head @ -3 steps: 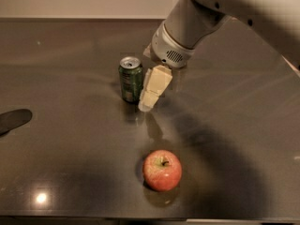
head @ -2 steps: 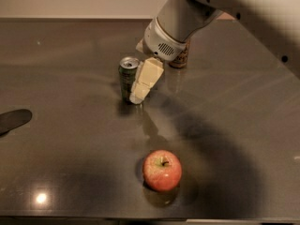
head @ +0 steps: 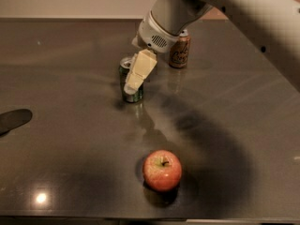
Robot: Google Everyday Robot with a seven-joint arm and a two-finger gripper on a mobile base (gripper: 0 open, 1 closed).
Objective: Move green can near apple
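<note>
The green can stands upright on the dark table, left of centre and towards the back. My gripper reaches down from the upper right and sits right at the can, with its pale end covering most of the can's front and upper half. The can's silver top rim shows at the left of the gripper. The red apple with yellowish patches and a short stem rests near the front edge, well in front of the can and a little to its right.
A brown can with script lettering stands behind and right of the green can, partly hidden by my arm. A dark flat object lies at the table's left edge. The table's front edge runs just below the apple.
My gripper has moved left from beside the green can's right side until it overlaps the can. The can and the apple have stayed in place.
</note>
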